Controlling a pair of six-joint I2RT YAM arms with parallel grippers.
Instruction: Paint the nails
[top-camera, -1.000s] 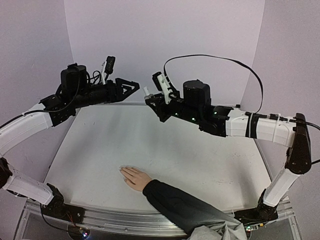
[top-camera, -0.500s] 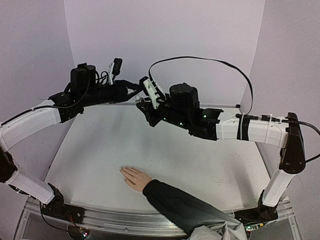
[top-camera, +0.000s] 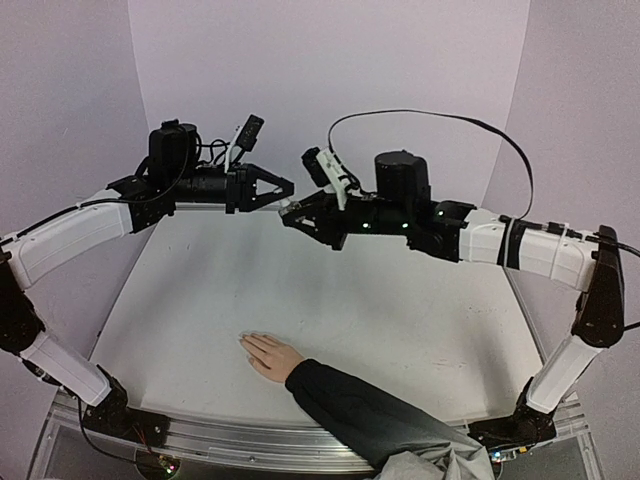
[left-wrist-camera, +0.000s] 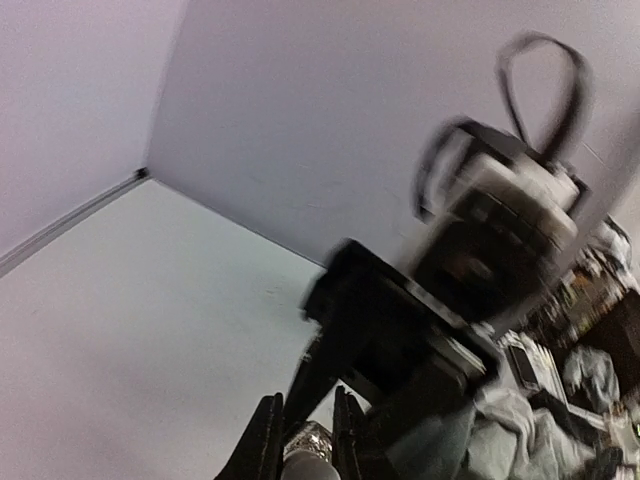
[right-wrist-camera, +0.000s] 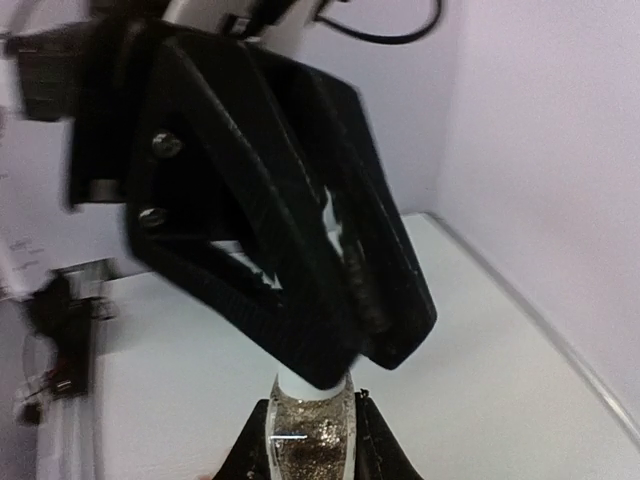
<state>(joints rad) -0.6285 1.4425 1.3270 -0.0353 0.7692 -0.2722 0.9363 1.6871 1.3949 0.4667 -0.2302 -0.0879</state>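
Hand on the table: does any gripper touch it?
No: left gripper and right gripper meet far beyond the hand, well apart from it.

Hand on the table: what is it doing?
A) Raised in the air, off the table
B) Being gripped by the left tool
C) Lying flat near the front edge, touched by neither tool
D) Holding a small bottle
C: the hand lies flat on the table near the front edge, while the left tool and right tool meet over the far end, the right on the bottle, the left on its cap.
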